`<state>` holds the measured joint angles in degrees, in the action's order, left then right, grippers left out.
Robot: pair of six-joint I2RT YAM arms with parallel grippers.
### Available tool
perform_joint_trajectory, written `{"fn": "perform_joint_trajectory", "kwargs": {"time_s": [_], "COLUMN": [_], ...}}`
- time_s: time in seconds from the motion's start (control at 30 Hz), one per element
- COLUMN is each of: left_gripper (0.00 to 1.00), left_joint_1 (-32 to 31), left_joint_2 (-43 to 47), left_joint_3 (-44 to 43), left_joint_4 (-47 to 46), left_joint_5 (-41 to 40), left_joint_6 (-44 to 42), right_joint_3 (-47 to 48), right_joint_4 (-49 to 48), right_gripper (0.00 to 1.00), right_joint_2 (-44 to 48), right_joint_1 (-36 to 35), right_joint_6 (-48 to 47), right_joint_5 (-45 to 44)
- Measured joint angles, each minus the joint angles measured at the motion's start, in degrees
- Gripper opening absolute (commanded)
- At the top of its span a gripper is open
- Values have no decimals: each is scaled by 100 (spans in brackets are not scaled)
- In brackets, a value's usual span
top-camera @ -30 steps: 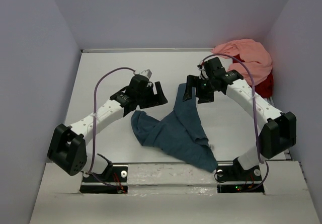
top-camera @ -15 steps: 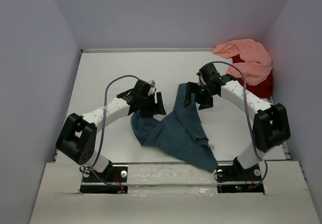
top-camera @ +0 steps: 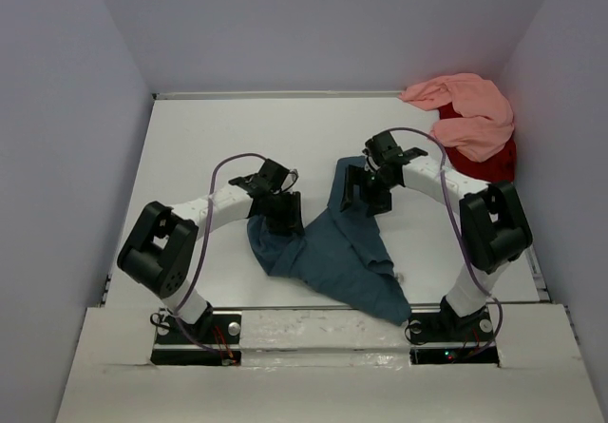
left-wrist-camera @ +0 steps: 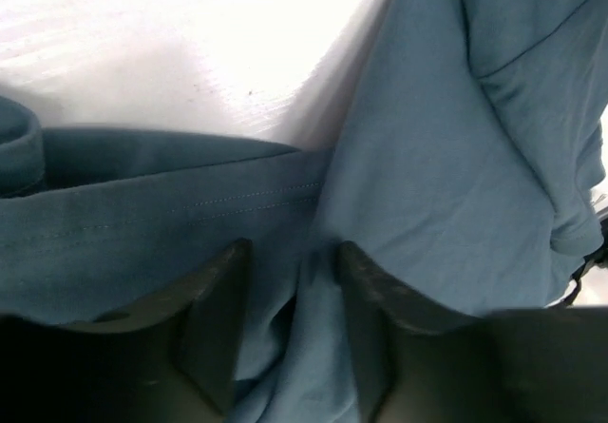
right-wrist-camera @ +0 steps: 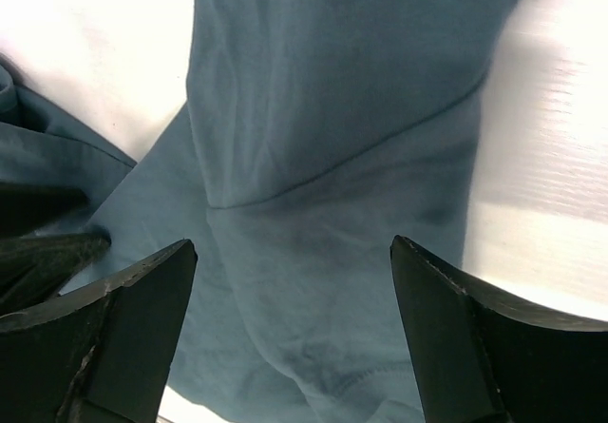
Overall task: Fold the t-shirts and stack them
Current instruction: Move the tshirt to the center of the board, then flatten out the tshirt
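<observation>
We take the teal-blue t-shirt (top-camera: 332,252) as our landmark. It lies crumpled on the white counter (top-camera: 209,138) in a loose V: one lobe runs to its left, a narrow strip reaches toward the far side, and a tail trails to the near right.

The left arm bends out wide on the left of that shirt. Its elbow sits near the counter's front edge and its forearm slants in toward the shirt's left lobe. The left gripper (top-camera: 285,216) is tipped down onto the upper edge of that lobe. In the left wrist view its fingers (left-wrist-camera: 214,318) stand a narrow gap apart. They rest on the cloth just below a stitched hem, with a ridge of teal fabric in the gap. We cannot tell whether they pinch that ridge or only straddle it.

The right arm rises on the right of the shirt, folds at a high elbow, and reaches back in over the shirt's far strip. The right gripper (top-camera: 359,195) points down there. Its fingers (right-wrist-camera: 123,318) are spread wide apart, both above the strip, and hold nothing.

Well apart from the teal shirt, toward the far right corner, the salmon pink t-shirt (top-camera: 470,114) lies heaped. The red t-shirt (top-camera: 489,162) touches it on the near side and seems partly tucked beneath it.
</observation>
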<state>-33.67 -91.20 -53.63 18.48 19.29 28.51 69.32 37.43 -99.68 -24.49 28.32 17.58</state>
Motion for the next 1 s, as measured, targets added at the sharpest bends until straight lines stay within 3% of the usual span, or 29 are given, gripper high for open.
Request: {"fn": "perform_joint_trajectory", "kwargs": {"time_s": [0.17,0.2,0.27,0.3,0.33,0.37,0.4,0.77,1.0], "left_gripper": [24,16,8,0,0,0,0,0,0], "left_joint_1": [0,0,0,0,0,0,0,4,297], "left_joint_2": [-81,-90,-90,-90,-90,-90,-90,-214,-584], "left_joint_3": [101,118,138,142,142,142,142,-341,-1108], "left_joint_4": [20,17,22,20,22,26,24,398,498], "left_joint_5": [212,278,345,372,391,413,424,127,44], "left_joint_6": [-146,-166,-216,-221,-236,-249,-262,-426,-501], "right_joint_3": [4,4,7,7,7,9,15,898,1259], "right_joint_4": [-151,-164,-192,-197,-197,-195,-192,595,1220], "right_gripper": [82,81,60,45,31,5,0,0,0], "right_joint_2": [-295,-341,-446,-490,-498,-507,-507,-466,-48], "right_joint_1": [-289,-339,-461,-518,-549,-579,-599,-560,232], "right_joint_6": [94,111,151,144,197,201,186,81,-326], "right_joint_5": [31,37,44,44,37,44,42,-387,-542]}}
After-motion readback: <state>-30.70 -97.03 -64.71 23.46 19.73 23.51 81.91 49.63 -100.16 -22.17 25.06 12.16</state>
